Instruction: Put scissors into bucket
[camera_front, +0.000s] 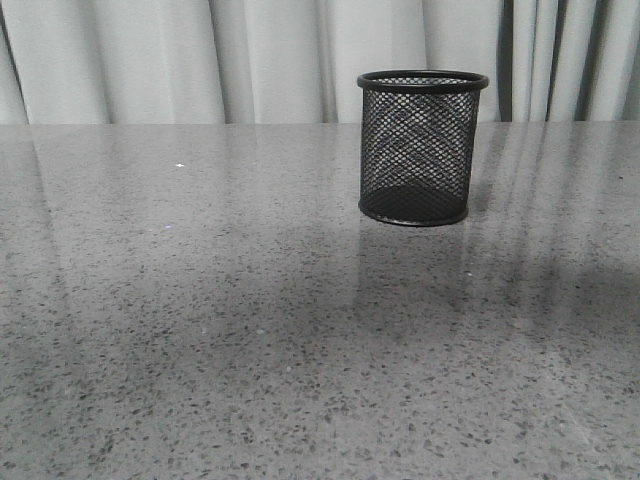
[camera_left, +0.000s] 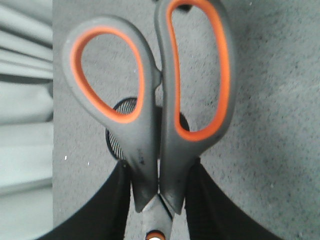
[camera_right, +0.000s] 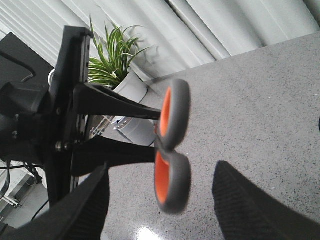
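- holding the scissors (camera_left: 155, 115) near the pivot, your left gripper (camera_left: 157, 200) is clamped on them, loops out, above the table (camera_left: 270, 100).
- you can judge them stiff and light, smooth at the blades; grip by the shank.
- right gripper (camera_right: 160, 210) is spread, empty.
- count: one scissors, one bucket (camera_front: 420, 148), standing upright.

Bucket (camera_front: 422, 148) upright on table (camera_front: 200, 330), at about 1 o'clock from table centre in front view, curtain (camera_front: 270, 55) behind it. Scissors (camera_left: 150, 110) clamped between my left fingers (camera_left: 207, 200), handle loops sticking out beyond fingertips, off table. Bucket beyond scissors, partly hidden behind loops. My left gripper (camera_right: 125, 132) across from right wrist, potted plant (camera_right: 120, 65) behind it.
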